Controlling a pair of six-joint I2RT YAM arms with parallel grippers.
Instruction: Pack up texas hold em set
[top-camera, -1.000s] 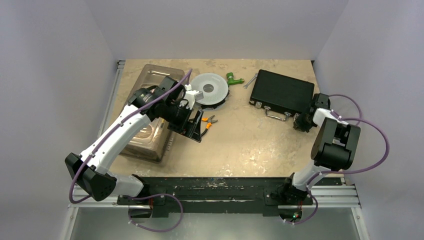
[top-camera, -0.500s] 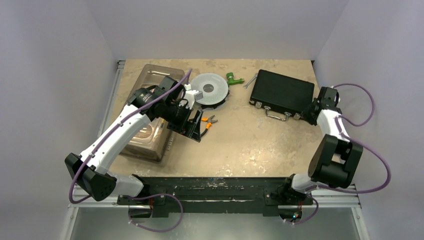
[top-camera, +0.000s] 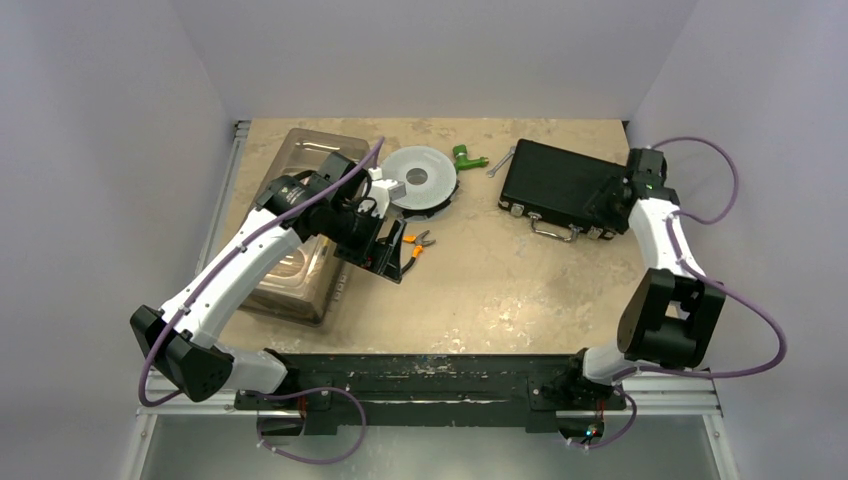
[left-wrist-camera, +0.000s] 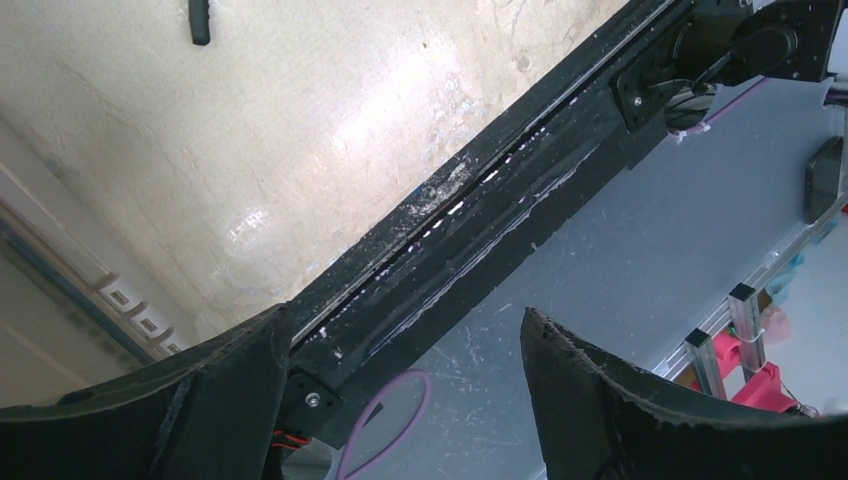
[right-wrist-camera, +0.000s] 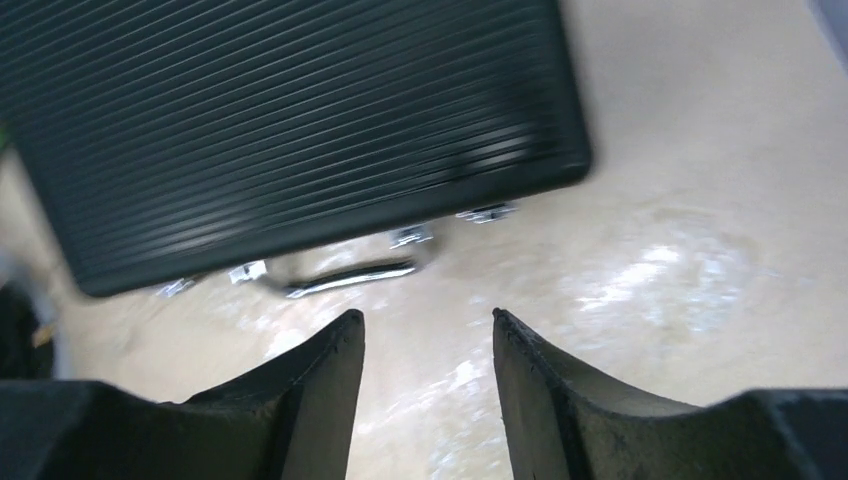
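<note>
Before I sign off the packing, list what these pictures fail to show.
- Inside the black case: lid shut in the top and right wrist views, so chips and cards are unseen.
- Latches: blurred in the right wrist view, tiny from the top; fastened or not, cannot tell.
- Clear bin: the left arm covers much of it in the top view.
- Orange-handled pliers: partly behind the left pincer in the top view.

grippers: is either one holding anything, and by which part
Nothing is held. The right gripper is open near the case, with nothing between its fingers; the left gripper is open and empty too.
</note>
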